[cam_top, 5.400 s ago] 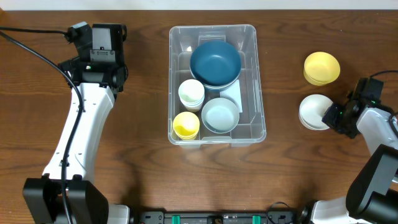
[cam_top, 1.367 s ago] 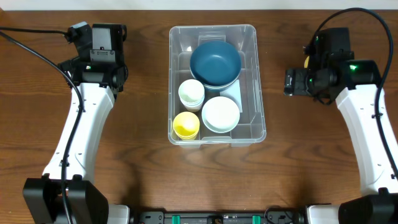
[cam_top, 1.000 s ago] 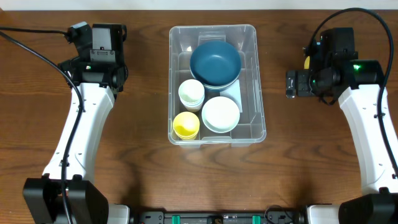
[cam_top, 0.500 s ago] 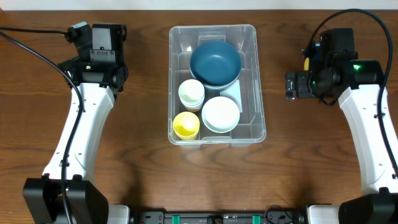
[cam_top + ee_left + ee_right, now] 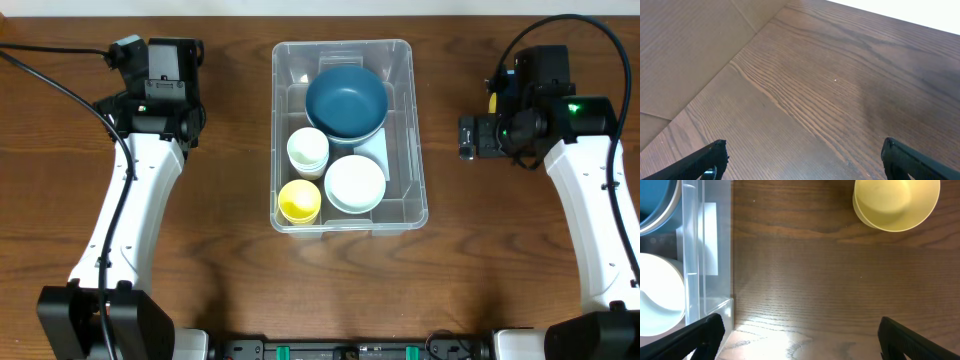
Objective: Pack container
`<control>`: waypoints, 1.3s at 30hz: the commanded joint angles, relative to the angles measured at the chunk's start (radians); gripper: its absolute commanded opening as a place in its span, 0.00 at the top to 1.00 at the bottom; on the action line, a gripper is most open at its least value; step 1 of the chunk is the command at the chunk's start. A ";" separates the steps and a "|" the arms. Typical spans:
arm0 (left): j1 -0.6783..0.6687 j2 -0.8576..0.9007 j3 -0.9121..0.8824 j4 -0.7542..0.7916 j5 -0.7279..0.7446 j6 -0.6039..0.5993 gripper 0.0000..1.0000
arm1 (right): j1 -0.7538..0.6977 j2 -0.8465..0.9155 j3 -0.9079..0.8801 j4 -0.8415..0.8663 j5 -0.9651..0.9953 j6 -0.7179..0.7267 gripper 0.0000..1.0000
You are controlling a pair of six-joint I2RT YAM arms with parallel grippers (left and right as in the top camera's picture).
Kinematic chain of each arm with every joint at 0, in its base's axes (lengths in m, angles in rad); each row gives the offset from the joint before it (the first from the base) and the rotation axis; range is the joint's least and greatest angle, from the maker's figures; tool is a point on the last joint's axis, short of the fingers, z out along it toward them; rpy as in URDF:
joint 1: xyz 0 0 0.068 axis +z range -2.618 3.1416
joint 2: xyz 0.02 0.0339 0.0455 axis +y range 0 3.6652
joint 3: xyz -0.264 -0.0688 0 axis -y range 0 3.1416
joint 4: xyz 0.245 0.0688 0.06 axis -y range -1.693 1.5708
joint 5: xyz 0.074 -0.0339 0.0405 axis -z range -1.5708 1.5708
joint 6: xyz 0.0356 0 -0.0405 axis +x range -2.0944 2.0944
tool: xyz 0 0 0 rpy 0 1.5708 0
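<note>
The container (image 5: 418,130), a clear plastic bin, stands at mid-table. It holds a dark blue bowl (image 5: 346,101), a white cup (image 5: 307,152), a yellow cup (image 5: 299,201) and a white bowl (image 5: 354,184). In the right wrist view its clear wall (image 5: 692,255) with a white label fills the left edge. A yellow bowl (image 5: 896,202) sits on the table right of the bin, mostly hidden under my right arm from overhead. My right gripper (image 5: 800,325) hovers open and empty between bin and yellow bowl. Far to the bin's left, my left gripper (image 5: 804,150) is open over bare wood.
The wooden table's far edge (image 5: 875,15) and a brown cardboard-like wall (image 5: 685,55) show in the left wrist view. A black cable (image 5: 70,90) trails off the left arm across the table's left side.
The white bowl that lay on the table at the right now sits in the container on the pale bowl. My right arm came up beside the bin; it has held still over the last second.
</note>
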 commanded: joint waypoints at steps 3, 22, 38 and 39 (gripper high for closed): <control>0.003 -0.015 0.003 -0.003 -0.023 0.006 0.02 | -0.006 -0.011 0.018 -0.003 -0.004 0.008 0.24; 0.003 -0.015 0.003 -0.003 -0.023 0.006 0.02 | -0.006 -0.011 0.018 -0.014 -0.003 0.007 0.88; 0.003 -0.015 0.003 -0.003 -0.023 0.006 0.02 | -0.006 -0.011 0.018 -0.027 0.023 0.008 0.99; 0.003 -0.015 0.003 -0.003 -0.023 0.006 0.02 | -0.006 -0.011 0.018 -0.027 0.023 0.008 0.99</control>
